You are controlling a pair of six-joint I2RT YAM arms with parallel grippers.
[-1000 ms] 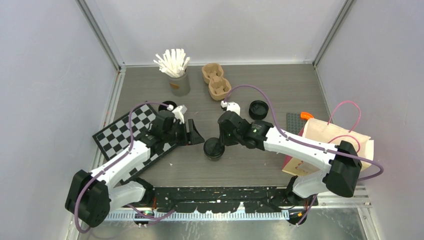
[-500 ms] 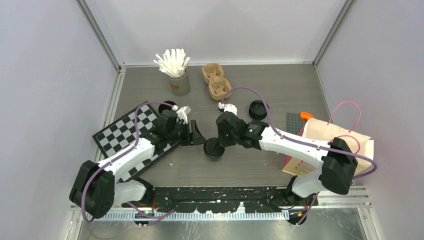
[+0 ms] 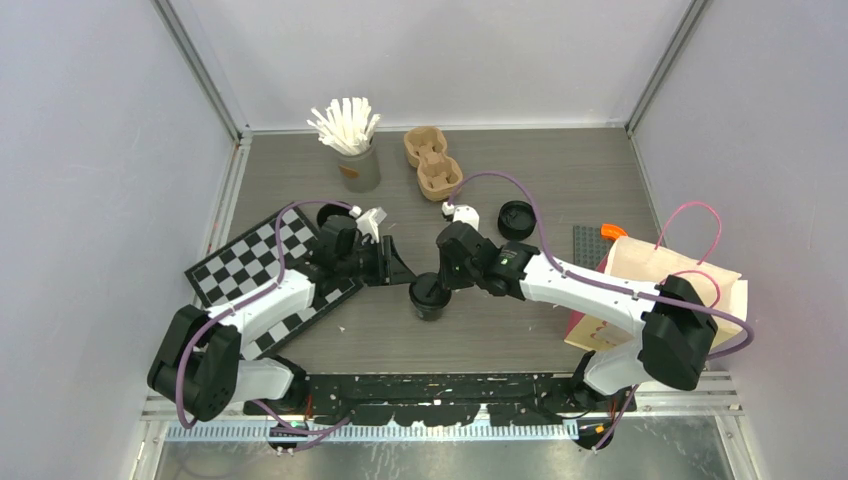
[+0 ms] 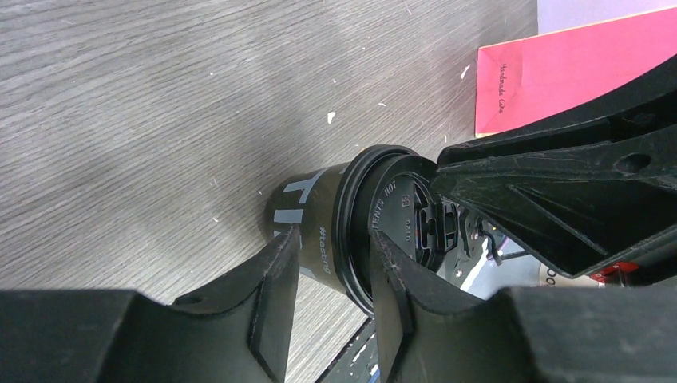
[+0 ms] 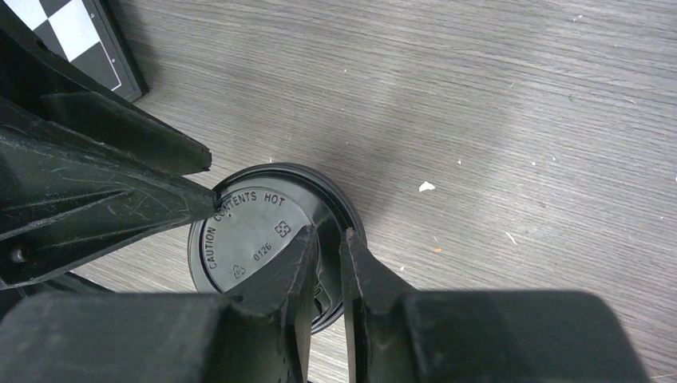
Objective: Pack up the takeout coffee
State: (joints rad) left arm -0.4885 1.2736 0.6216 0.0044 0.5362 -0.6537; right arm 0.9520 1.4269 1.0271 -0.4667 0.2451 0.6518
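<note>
left claw (image 4: 332, 239) fingers at edge of cup's lid, right claw (image 5: 327, 235) tips almost together on its lid (image 5: 247, 227); neither grip confirmable. carrier (image 3: 432, 162) beyond both unfilled, spare lid (image 3: 516, 218) loose.

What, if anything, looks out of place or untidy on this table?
A spare black lid lies loose on the table near the carrier, on no cup. White crumbs lie beside the lidded cup. No spill shows.
</note>
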